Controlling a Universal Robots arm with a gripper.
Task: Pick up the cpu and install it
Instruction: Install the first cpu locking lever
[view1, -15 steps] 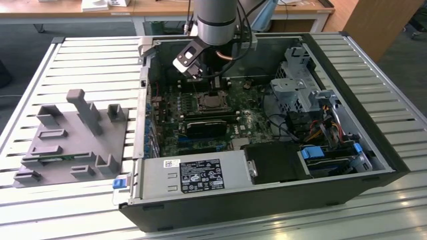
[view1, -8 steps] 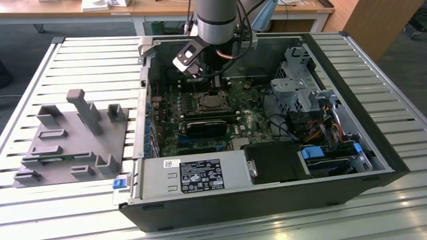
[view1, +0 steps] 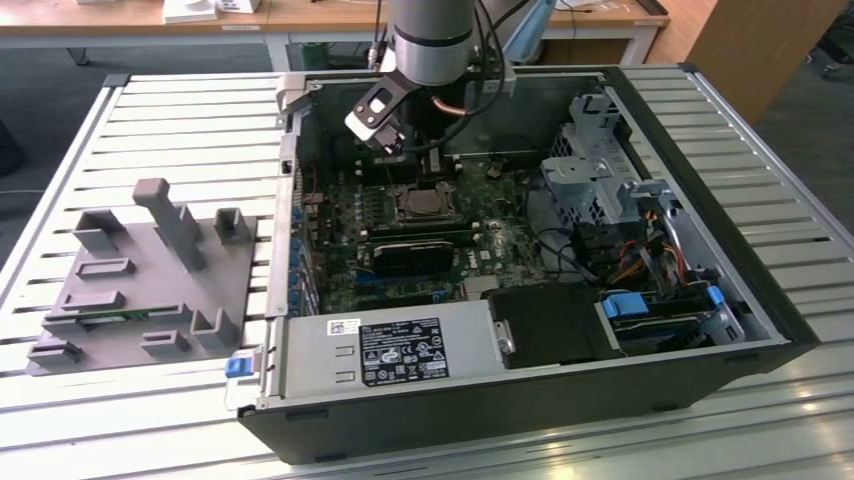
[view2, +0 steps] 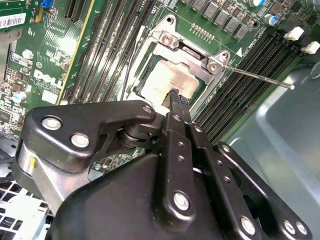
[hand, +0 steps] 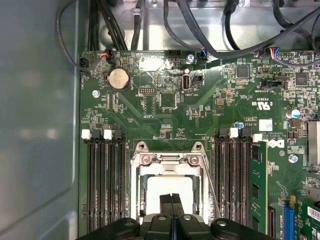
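The cpu (hand: 167, 186), a square chip with a pale silver top, lies flat inside the metal-framed socket (hand: 170, 160) on the green motherboard. It also shows in the second wrist view (view2: 162, 80) and the exterior view (view1: 427, 203). My gripper (hand: 171, 202) hovers just above the cpu, its two black fingertips pressed together with nothing between them. The same fingertips (view2: 176, 100) hang over the chip's edge in the second wrist view. In the exterior view the gripper (view1: 423, 160) reaches down into the open computer case. A thin socket lever (view2: 260, 78) sticks out sideways from the frame.
Black memory slots (hand: 105, 185) flank the socket, and a green memory stick (hand: 256, 190) sits in one. Cables and a drive cage (view1: 601, 170) crowd the case at the exterior view's right. A grey fixture block (view1: 147, 270) stands on the slatted table at the left.
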